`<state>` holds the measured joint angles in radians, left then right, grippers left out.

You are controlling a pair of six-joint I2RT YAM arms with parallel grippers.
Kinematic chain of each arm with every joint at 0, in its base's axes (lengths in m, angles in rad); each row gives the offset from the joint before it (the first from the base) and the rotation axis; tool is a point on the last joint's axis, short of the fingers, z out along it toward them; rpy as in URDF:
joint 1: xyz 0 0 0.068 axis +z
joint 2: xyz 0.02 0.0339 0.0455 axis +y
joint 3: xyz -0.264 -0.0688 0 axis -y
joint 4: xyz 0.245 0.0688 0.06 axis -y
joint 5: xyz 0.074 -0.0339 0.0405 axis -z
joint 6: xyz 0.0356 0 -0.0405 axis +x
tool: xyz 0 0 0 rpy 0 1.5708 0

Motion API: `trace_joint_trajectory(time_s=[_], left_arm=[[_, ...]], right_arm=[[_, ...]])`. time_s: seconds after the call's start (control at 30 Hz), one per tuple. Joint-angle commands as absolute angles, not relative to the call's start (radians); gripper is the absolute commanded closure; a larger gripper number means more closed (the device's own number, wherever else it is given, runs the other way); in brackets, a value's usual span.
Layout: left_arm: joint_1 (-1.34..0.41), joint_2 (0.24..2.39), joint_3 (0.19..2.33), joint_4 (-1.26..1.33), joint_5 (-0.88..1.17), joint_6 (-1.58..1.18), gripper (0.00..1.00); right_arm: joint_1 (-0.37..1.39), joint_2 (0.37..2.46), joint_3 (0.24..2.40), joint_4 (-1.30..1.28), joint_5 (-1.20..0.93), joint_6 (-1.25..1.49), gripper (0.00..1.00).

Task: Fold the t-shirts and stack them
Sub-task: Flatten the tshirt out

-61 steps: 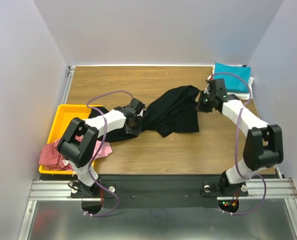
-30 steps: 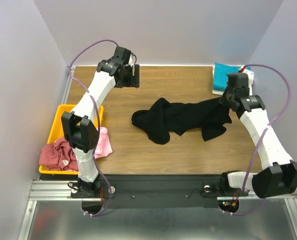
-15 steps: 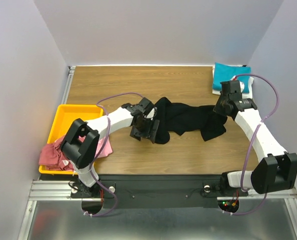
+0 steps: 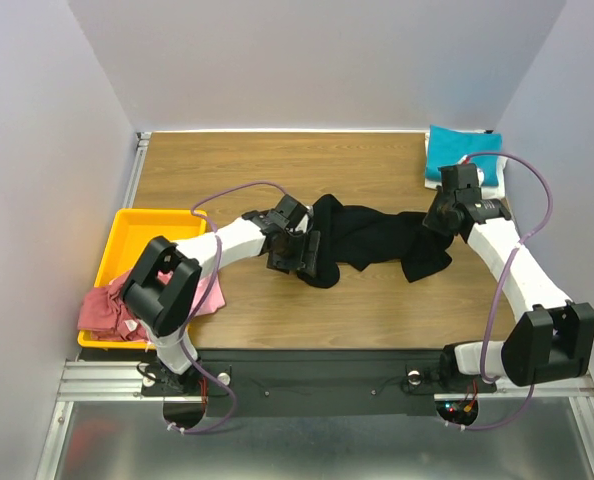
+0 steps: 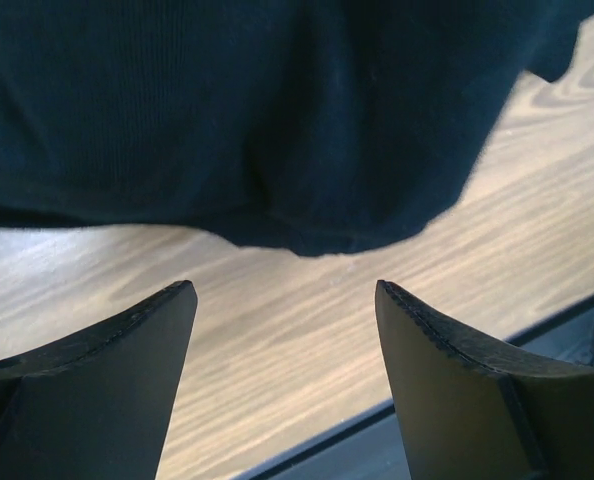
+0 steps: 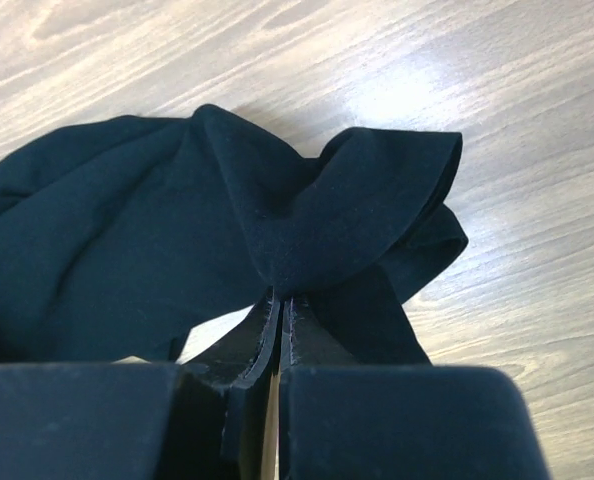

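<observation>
Since the previous frame, the left gripper has edged closer to the rounded hem of the black t-shirt, its tapered fingers spread apart and empty. The right gripper is clamped on a soft knit fold. The shirt lies crumpled mid-table on wood grain.

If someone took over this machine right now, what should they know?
Left claw open, poised at the left end of the large black cloth t-shirt, gripping nothing.
Right claw shut on that shirt's right end.
Teal cloth t-shirt lies folded at the far right corner.
Pink cloth t-shirt and dusty red cloth t-shirt lie crumpled at the yellow plastic tray.
Left: fold and stack black, pink, red.
</observation>
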<state>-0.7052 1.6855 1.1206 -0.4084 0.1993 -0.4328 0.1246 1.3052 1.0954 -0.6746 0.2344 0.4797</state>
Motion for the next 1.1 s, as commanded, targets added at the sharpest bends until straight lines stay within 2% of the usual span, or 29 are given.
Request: trace_joint_trajectory(time_s=[0.0,0.1,0.2,0.27,0.43,0.7,0.77,0.8,0.87,0.9,1.07], left_arm=[[-0.709,1.718,1.131,-0.399,0.163,-0.449,0.18],[-0.709,1.724,1.124,-0.394,0.140,-0.457,0.21],[-0.709,1.739,1.132,-0.388,0.138,-0.462,0.29],[-0.710,1.750,1.137,-0.384,0.129,-0.466,0.29],[-0.710,1.801,1.157,-0.367,0.106,-0.479,0.36],[-0.729,1.845,1.150,-0.367,0.072,-0.488,0.36],[-0.732,1.855,1.155,-0.364,0.071,-0.489,0.45],[-0.735,1.859,1.166,-0.365,0.071,-0.483,0.64],[-0.735,1.865,1.175,-0.373,0.060,-0.482,0.96],[-0.735,1.862,1.180,-0.383,0.049,-0.482,1.00],[-0.706,1.761,1.290,-0.527,-0.073,-0.469,1.00]], right_arm=[[0.118,1.281,1.100,-0.635,0.233,0.492,1.00],[0.118,1.278,1.103,-0.635,0.233,0.492,1.00],[0.118,1.281,1.103,-0.634,0.227,0.492,1.00],[0.118,1.281,1.104,-0.632,0.225,0.492,1.00],[0.117,1.275,1.103,-0.632,0.216,0.492,1.00],[0.118,1.262,1.103,-0.630,0.221,0.495,1.00],[0.118,1.262,1.101,-0.630,0.222,0.494,1.00],[0.118,1.262,1.101,-0.630,0.221,0.494,1.00],[0.118,1.262,1.101,-0.630,0.222,0.494,1.00],[0.117,1.259,1.101,-0.630,0.225,0.492,1.00],[0.118,1.230,1.126,-0.634,0.258,0.476,0.99]])
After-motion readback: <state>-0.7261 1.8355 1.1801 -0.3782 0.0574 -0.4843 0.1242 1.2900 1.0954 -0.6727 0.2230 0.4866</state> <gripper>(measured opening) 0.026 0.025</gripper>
